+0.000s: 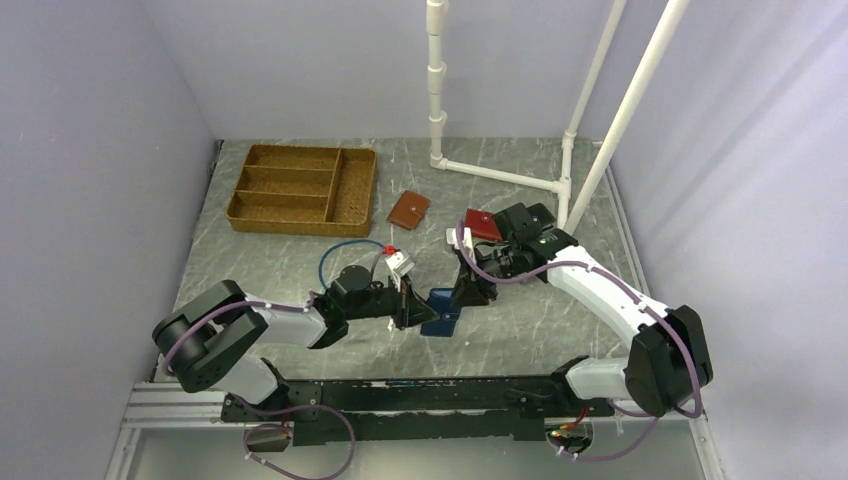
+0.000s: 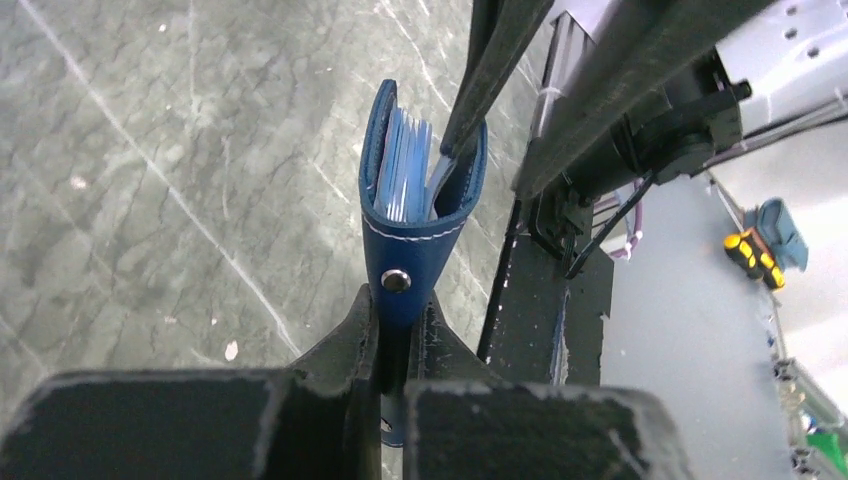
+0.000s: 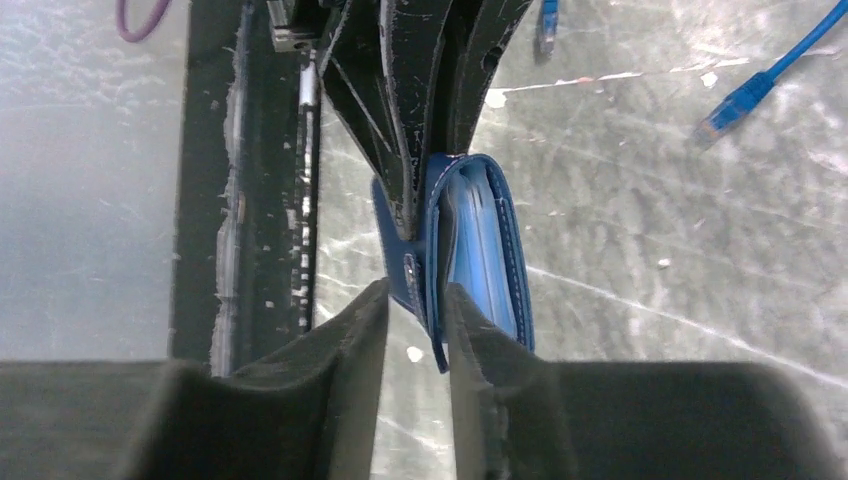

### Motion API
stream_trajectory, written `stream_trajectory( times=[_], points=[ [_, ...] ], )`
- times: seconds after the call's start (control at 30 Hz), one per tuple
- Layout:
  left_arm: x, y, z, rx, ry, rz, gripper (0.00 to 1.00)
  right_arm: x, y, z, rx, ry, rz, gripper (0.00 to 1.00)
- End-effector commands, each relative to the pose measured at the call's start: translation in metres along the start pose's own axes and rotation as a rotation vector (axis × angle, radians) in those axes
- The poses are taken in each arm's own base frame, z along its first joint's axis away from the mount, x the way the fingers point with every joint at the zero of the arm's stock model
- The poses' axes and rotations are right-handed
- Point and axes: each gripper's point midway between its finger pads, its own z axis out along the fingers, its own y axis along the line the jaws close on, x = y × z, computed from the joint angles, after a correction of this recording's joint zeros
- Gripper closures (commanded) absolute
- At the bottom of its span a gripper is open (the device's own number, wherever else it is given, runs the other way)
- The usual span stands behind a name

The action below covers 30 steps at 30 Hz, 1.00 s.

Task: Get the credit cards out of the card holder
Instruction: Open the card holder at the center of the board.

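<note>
Two robot arms are meeting over the near middle of the grey marbled table (image 1: 530, 335), only the left one holding on to the navy card holder (image 1: 441, 318) between them. The left gripper (image 2: 398, 318) is clamping tight on the holder's snap tab. The right gripper (image 3: 415, 305) is facing it from the opposite side, its jaws drawn to a narrow slot against one leather wall of the holder. One of its fingers (image 2: 488, 85) is sitting inside the fold, beside the contents. The holder is gaping partly open along its top edge. The credit cards (image 2: 405, 170) are standing inside it as a tight, pale stack, none of them out. Whether the holder is touching the table cannot be told from these views. Farther back, a tan-brown wallet (image 1: 408, 210) and a red wallet (image 1: 482, 224) are lying a little apart from each other. A wicker tray (image 1: 296, 228) is sitting at the rear left, and a blue cable (image 1: 348, 241) is looping behind the left arm
</note>
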Motion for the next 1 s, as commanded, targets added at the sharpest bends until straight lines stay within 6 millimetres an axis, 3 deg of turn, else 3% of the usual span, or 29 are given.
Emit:
stream_trajectory(
  times=[0.0, 0.1, 0.2, 0.33, 0.47, 0.57, 0.7, 0.97],
  points=[
    [-0.021, -0.002, -0.003, -0.024, -0.117, -0.094, 1.0, -0.017, -0.008, -0.008, 0.065, -0.018, -0.081, 0.51],
    [-0.013, 0.0, -0.003, -0.058, -0.077, -0.229, 1.0, -0.015, -0.013, -0.015, 0.122, 0.013, -0.127, 0.27],
    [-0.004, 0.005, 0.0, -0.117, -0.021, -0.372, 1.0, -0.01, -0.005, -0.018, 0.1, 0.026, -0.187, 0.17],
    [-0.003, 0.008, 0.006, -0.155, -0.005, -0.507, 1.0, -0.001, 0.007, -0.017, 0.049, 0.02, -0.281, 0.16],
    [-0.012, 0.009, 0.016, -0.169, -0.017, -0.622, 1.0, 0.007, 0.006, -0.016, 0.065, 0.028, -0.315, 0.16],
    [-0.008, 0.014, 0.024, -0.232, 0.044, -0.714, 1.0, 0.01, 0.007, -0.016, 0.069, 0.032, -0.355, 0.16],
    [-0.004, 0.019, 0.028, -0.315, 0.091, -0.723, 1.0, 0.016, 0.01, -0.016, 0.057, 0.042, -0.397, 0.16],
    [-0.011, 0.021, 0.033, -0.307, 0.029, -0.682, 1.0, 0.014, 0.005, -0.022, 0.089, 0.06, -0.404, 0.16]
  ],
)
